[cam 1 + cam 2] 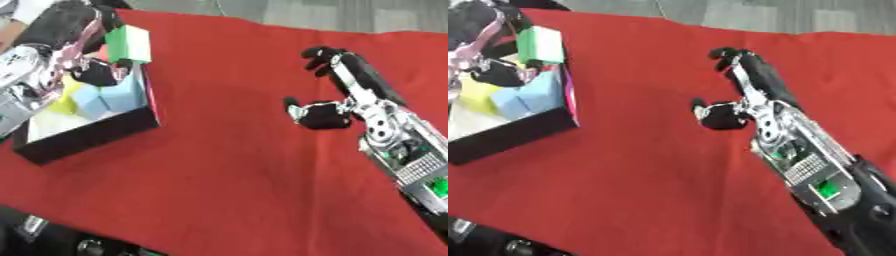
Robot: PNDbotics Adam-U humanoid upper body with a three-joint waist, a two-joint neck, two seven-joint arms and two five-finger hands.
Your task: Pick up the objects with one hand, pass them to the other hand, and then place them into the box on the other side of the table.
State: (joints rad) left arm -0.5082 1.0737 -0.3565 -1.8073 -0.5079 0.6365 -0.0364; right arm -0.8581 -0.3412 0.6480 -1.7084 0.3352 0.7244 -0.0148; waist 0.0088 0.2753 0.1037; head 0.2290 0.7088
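Note:
A green block (129, 43) hangs over the far right corner of the black box (87, 132), pinched by my left hand (83, 42), which comes in from the upper left. Inside the box lie pale blue blocks (112, 97) and a yellow one (63, 104). My right hand (337, 87) hovers over the red cloth at the right, open, fingers stretched away from me and thumb out to the left, holding nothing.
A red cloth (236, 165) covers the table. The box stands at the left side. Dark equipment shows at the bottom left corner (52, 240). Grey floor lies beyond the far edge.

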